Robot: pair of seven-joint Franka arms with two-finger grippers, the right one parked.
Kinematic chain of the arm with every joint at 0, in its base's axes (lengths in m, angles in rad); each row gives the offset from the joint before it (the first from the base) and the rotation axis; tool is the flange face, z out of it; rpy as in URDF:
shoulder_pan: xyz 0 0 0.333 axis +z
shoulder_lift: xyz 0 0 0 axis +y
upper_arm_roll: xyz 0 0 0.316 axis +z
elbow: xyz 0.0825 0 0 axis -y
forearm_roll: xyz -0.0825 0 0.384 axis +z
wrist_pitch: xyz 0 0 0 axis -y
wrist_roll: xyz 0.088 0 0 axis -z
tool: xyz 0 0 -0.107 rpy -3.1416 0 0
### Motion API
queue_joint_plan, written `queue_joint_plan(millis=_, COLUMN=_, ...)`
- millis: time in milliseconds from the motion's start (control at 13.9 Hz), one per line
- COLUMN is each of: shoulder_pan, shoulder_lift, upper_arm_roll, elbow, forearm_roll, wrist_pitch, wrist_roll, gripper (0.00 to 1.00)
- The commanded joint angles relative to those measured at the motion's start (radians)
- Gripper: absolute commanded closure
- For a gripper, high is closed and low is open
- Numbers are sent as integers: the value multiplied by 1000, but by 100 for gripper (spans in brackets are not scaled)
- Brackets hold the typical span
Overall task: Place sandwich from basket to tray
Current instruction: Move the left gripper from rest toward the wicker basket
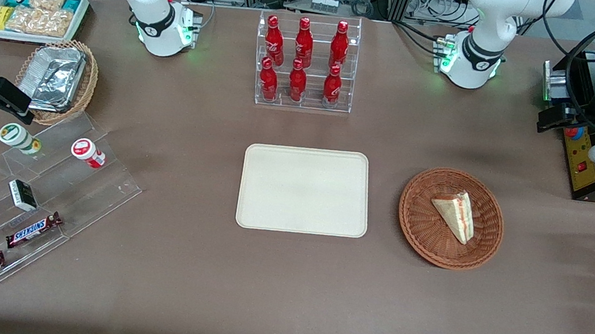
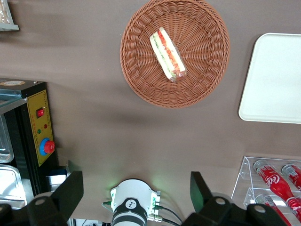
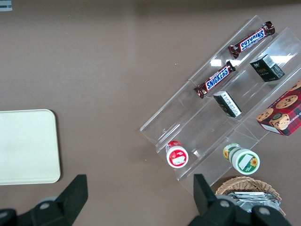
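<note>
I see the sandwich (image 1: 455, 214) lying in the basket (image 1: 422, 234), a little away from the middle, with its pale bread face up and the striped filling edge turned toward the working arm's end of the table. The tray (image 1: 305, 189) lies flat just beside the basket, toward the parked arm's end, and nothing rests on it. So the task is at its very start, and the step in hand is the approach.

My gripper (image 2: 136, 190) hangs high over the table near the working arm's base, well apart from the basket. In the left wrist view its two fingers (image 2: 69, 190) stand wide apart with nothing between them, so it is open and holds nothing.

To do this step well, I would first bring the gripper above the sandwich (image 2: 167, 53), not above the centre of the basket (image 2: 141, 80). I think the wrist should turn so that the fingers close across the short width of the wedge, on the two bread faces or the long sides, not along its length. The bread looks soft, so I expect it to yield, and I would close gently. I would come down straight, because the woven rim could catch a finger if I come from the side. The lift must clear that rim before I move toward the tray (image 2: 275, 80).
</note>
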Motion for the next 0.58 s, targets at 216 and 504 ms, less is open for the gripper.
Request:
queue_joint_plan(millis=216, shoulder_pan=-1, shoulder_lift=20, upper_arm_roll=-29, elbow=3, forearm_roll=41, wrist_pitch=13, wrist_roll=6, gripper=0)
queue_joint_plan(millis=504, shoulder_pan=3, shoulder_lift=29, upper_arm_roll=-27, elbow=-145, forearm_roll=41, wrist_pitch=160, wrist_roll=7, gripper=0)
